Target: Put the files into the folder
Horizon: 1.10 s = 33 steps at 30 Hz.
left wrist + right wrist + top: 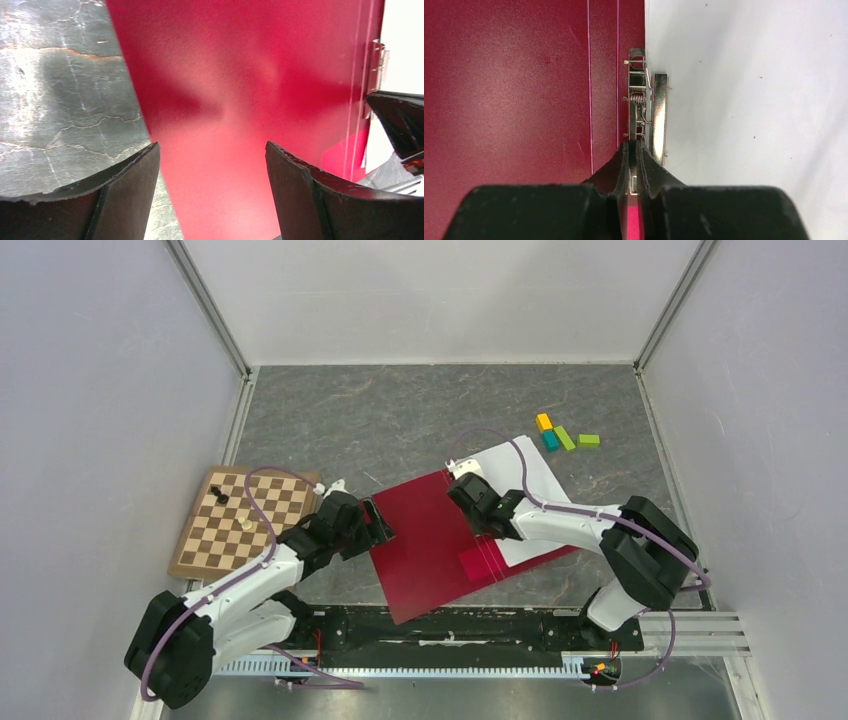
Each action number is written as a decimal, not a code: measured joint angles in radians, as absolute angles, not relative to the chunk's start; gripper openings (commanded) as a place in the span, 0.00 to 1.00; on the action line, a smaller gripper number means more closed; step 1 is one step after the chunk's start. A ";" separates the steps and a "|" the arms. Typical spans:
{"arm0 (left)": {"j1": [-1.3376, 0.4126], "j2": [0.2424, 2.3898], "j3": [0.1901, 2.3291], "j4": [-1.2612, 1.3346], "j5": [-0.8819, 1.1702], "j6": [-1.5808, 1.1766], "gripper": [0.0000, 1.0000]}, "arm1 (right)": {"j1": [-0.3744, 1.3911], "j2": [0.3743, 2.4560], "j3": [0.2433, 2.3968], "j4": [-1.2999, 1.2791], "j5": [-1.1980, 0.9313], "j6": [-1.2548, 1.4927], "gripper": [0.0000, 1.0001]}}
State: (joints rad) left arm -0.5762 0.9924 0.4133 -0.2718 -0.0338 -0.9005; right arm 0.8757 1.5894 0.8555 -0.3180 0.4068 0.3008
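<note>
The folder (430, 540) lies open on the table (380, 420), and the files (535, 475) rest on its right half. The left gripper (212, 147) hovers wide open over the folder's left edge. The right gripper (633, 145) is pinched nearly together at the near end of the metal clip (644, 100); I can't tell whether it grips it.

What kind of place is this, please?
Probably a lab robot test cell: white panel walls enclose a grey tabletop, two arms are bolted at its near edge, and coloured blocks lie on it.
</note>
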 measured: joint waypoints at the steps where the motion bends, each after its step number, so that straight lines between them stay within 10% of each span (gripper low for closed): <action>1: -0.575 0.986 0.410 -0.274 -0.035 -0.901 0.84 | 0.868 1.582 0.862 -0.326 0.403 0.299 0.00; 33: -0.532 0.921 0.264 0.013 0.086 -0.952 0.84 | 0.731 1.396 0.896 -0.399 0.302 0.269 0.00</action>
